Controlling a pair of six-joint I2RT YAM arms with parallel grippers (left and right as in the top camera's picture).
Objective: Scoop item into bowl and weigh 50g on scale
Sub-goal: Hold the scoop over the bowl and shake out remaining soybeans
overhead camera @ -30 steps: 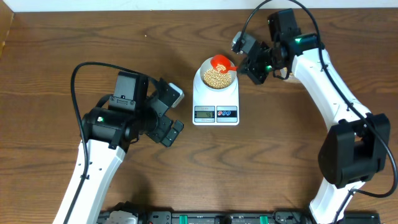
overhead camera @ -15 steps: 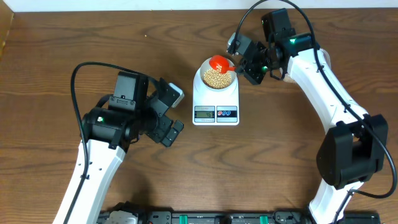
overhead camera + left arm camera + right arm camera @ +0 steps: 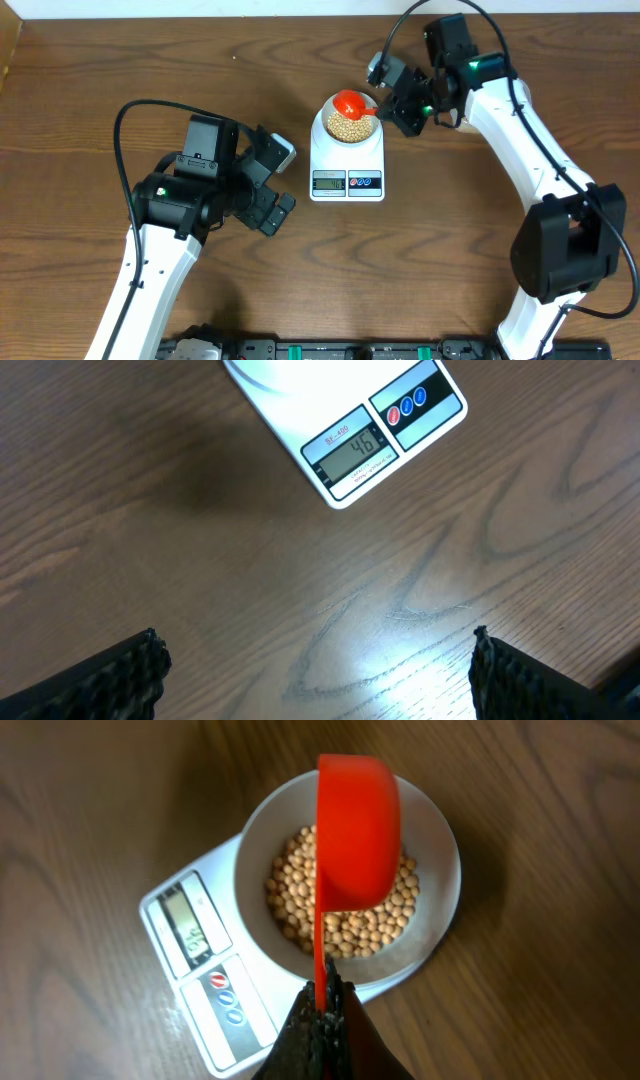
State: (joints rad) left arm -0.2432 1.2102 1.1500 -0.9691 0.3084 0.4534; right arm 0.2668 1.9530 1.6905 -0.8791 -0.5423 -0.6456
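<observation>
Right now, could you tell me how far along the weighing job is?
Done: beans sit in the bowl on the scale. In hand: the right gripper holds the red scoop tipped over it. Left: the display reads 46, so a few more beans are needed.

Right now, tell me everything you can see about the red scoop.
The scoop is glossy orange-red plastic, a round cup on a thin handle. The right gripper is shut on the handle's end. The cup is tipped above the bowl, over the beans, with its outer shell facing the wrist camera, so its inside is hidden. Whether it touches the beans cannot be told.
</observation>
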